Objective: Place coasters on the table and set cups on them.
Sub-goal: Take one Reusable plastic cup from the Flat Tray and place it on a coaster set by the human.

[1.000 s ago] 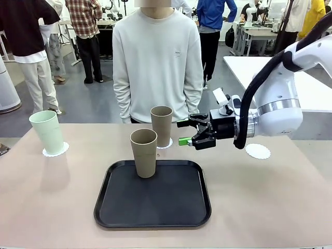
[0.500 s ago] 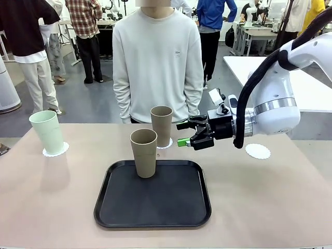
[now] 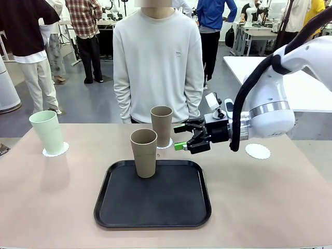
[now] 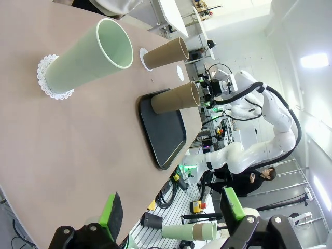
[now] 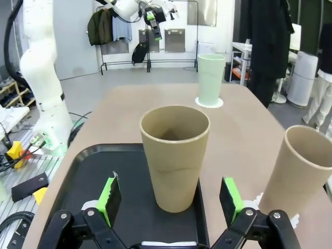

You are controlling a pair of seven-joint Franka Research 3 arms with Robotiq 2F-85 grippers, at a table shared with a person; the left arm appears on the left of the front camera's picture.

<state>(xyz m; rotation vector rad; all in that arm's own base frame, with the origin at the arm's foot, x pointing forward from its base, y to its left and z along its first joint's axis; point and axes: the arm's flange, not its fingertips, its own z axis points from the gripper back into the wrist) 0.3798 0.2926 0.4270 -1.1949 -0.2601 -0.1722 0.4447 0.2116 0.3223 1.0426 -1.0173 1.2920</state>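
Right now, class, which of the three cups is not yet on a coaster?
The tan cup standing on the black tray; the other tan cup and the mint cup each sit on a doily.

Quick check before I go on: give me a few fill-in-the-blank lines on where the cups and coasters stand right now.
1. The mint green cup stands on a ____ at the table's left end.
2. The nearer brown cup still stands on the black ____.
3. The empty coaster lies to the ____ of the tray in the front view.
4. The right claw, aimed at the nearer brown cup, has its jaws ____.

Missing words: coaster; tray; right; open
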